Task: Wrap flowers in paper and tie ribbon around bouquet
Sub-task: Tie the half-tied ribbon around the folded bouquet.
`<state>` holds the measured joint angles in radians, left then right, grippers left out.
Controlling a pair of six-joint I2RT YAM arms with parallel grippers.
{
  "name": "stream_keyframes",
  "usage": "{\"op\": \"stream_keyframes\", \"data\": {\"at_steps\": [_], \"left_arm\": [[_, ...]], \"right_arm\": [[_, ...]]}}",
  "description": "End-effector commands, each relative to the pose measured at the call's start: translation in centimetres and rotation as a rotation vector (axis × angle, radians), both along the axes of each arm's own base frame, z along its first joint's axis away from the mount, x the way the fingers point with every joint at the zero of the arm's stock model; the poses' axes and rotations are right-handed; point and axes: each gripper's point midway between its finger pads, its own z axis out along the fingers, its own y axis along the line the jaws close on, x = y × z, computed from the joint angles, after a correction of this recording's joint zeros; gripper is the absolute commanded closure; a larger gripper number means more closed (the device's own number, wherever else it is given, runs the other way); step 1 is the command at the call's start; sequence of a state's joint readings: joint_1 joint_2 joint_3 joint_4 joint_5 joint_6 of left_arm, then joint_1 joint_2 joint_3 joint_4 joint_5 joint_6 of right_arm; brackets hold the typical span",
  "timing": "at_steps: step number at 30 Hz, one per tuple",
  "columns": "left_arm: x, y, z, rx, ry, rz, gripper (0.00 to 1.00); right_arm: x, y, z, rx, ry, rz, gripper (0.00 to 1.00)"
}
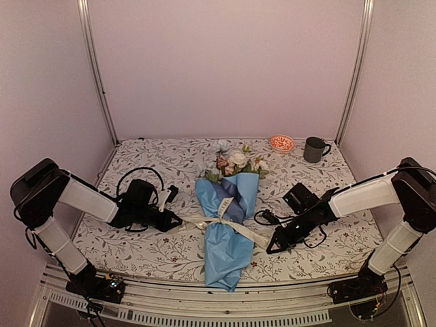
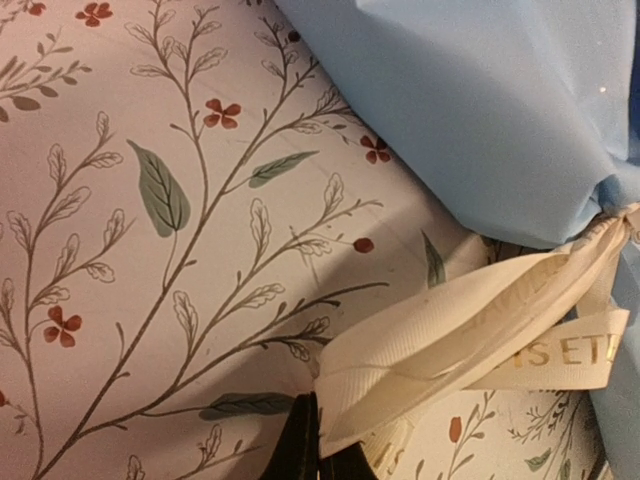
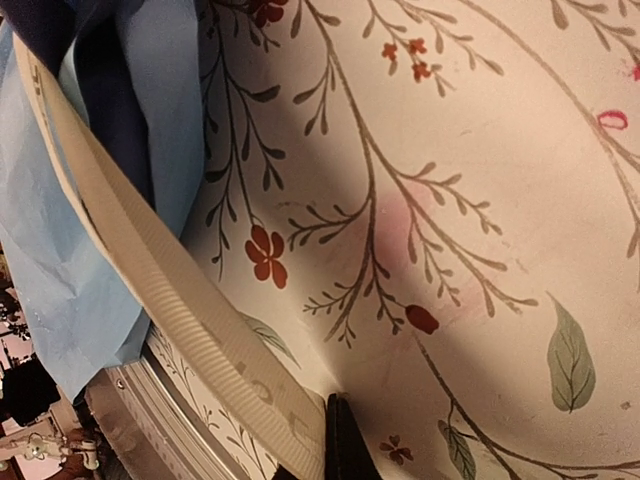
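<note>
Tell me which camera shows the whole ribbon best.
Top external: the ribbon appears whole, tied around the paper, tails running to the left gripper and right gripper. Left wrist shows only the knot and a folded tail reaching its fingers; right wrist shows a single tail running from the paper to its fingers.

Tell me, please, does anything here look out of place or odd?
The bouquet has its narrow paper tip hanging past the near edge of the tablecloth, over the metal rail. A faint pink stain also marks the cloth, not far from the ribbon.
</note>
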<state>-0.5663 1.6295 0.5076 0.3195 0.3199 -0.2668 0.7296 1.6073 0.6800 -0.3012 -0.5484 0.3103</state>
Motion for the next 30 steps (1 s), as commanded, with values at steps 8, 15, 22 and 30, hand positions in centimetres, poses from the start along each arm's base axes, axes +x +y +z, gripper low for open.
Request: {"op": "stream_keyframes", "data": {"at_steps": [8,15,22,30], "left_arm": [[-1.6,-3.4,3.3,-0.092,-0.05,-0.148,1.0],[-2.1,-3.5,3.3,-0.068,-0.056,-0.158,1.0],[-2.4,-3.6,3.2,-0.06,-0.054,-0.166,1.0],[-2.1,-3.9,3.2,-0.056,-0.065,-0.177,1.0]], "right_arm": [[4.1,1.3,8.5,0.083,-0.228,-0.033,0.53],[8.7,1.7,15.7,0.073,-0.42,-0.146,0.5],[13.7,1.9,18.8,-0.136,-0.616,-0.331,0.37],[10.3,12.7,20.2,0.28,-0.494,-0.081,0.49]]}}
